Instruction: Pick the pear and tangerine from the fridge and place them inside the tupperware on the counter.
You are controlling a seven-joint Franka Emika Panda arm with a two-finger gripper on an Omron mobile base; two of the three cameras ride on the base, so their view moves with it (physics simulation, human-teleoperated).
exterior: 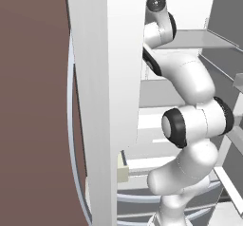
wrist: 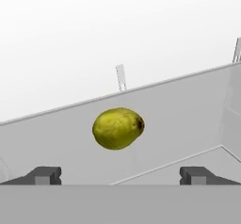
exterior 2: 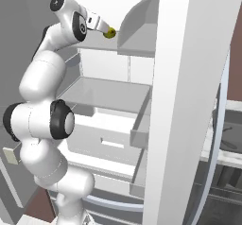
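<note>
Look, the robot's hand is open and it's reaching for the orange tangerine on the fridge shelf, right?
Not quite. The fruit is a yellow-green pear, not an orange tangerine, as the hand view shows. The rest holds: the hand is open and reaching for it on the fridge shelf.

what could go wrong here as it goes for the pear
1. The pear is rounded and lies loose on the fridge shelf; with the gripper jaws wide open on either side, one touching first could roll it away.
2. The fridge door edge and shelves crowd the arm, so a wide swing on the way out might clip them.
</note>
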